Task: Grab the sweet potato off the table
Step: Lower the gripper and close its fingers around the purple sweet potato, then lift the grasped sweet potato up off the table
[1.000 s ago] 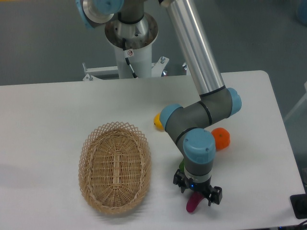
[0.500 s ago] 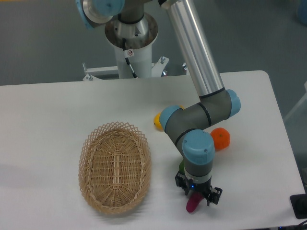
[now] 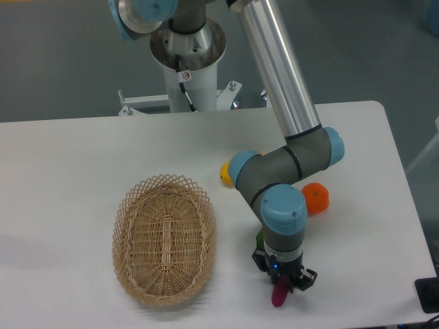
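The sweet potato (image 3: 278,296) is a small magenta tuber near the front edge of the white table (image 3: 68,171). Only its lower end shows below the fingers. My gripper (image 3: 282,279) points straight down over it, its two black fingers closed in against the upper part of the tuber. The arm's wrist hides the top of the sweet potato.
A woven wicker basket (image 3: 164,237) lies left of the gripper. An orange (image 3: 317,197) sits to the right behind the wrist, a yellow fruit (image 3: 225,173) peeks out behind the elbow, and a sliver of green vegetable (image 3: 260,240) shows beside the wrist. The table's front edge is close below.
The fingers have drawn inward from a wide spread onto the sweet potato. The tuber now stands more upright between them.
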You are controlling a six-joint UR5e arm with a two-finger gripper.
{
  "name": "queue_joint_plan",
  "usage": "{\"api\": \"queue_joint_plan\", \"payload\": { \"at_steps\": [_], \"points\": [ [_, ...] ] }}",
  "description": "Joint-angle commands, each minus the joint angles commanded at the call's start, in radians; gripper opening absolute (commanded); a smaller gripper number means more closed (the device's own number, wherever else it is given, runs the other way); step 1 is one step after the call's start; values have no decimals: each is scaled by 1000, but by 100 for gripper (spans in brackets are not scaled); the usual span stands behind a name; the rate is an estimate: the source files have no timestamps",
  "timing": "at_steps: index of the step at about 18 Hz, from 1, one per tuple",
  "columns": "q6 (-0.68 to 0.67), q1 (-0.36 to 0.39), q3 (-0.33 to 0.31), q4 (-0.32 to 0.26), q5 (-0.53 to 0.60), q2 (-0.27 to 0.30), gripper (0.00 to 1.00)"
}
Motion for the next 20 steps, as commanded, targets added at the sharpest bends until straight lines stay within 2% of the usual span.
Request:
{"api": "queue_joint_plan", "payload": {
  "at_steps": [5, 10, 16, 18, 20],
  "points": [
    [3, 2, 21, -3, -8, 23, 40],
    [49, 5, 20, -26, -21, 98, 41],
    [63, 11, 18, -215, -95, 285, 41],
    [63, 21, 18, -247, -110, 320, 41],
    [74, 43, 20, -253, -114, 331, 41]
  ]
}}
